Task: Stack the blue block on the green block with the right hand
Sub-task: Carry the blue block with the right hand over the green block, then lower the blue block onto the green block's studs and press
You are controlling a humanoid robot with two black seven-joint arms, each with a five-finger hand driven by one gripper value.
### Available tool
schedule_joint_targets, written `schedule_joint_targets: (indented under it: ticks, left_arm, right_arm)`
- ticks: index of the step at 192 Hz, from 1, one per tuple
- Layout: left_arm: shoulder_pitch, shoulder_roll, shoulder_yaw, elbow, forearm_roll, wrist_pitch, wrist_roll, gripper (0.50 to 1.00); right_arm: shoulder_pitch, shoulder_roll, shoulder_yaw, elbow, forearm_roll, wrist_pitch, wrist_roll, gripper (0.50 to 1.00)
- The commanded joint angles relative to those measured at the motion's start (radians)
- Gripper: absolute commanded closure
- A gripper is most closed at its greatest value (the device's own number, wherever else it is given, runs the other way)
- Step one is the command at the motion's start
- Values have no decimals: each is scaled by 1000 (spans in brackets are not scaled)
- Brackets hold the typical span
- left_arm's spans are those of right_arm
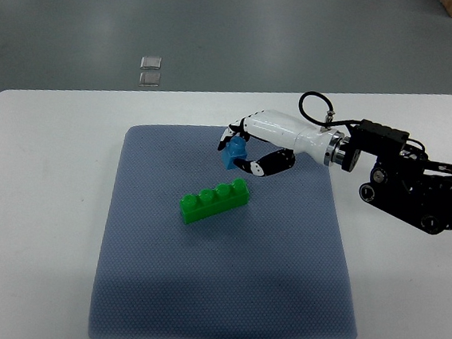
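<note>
A long green block (214,200) with several studs lies on the blue-grey mat (223,281), near its middle, turned at a slant. A small blue block (233,153) is up and to the right of it, near the mat's far edge. My right hand (240,148) comes in from the right edge and its white and black fingers are curled around the blue block. The blue block is partly hidden by the fingers. I cannot tell whether it is lifted off the mat. The left arm is out of view.
The mat lies on a white table (39,199). Grey floor lies beyond the table's far edge, with a small clear object (150,71) on it. The right forearm's black housing (416,188) hangs over the table's right side.
</note>
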Motion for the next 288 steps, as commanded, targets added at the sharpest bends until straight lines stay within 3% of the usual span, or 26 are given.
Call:
schedule_joint_targets:
  ticks: [1, 52, 288]
  left_arm:
    - [0, 0, 0, 0, 0, 0, 0, 500]
    - [1, 0, 0, 0, 0, 0, 0, 500]
    - [0, 0, 0, 0, 0, 0, 0, 500]
  right_arm:
    - [-7, 7, -23, 10, -25, -7, 1, 953]
    - [-7, 9, -70, 21, -68, -44, -5, 955]
    - [0, 53, -109, -22, -94, -31, -39, 955]
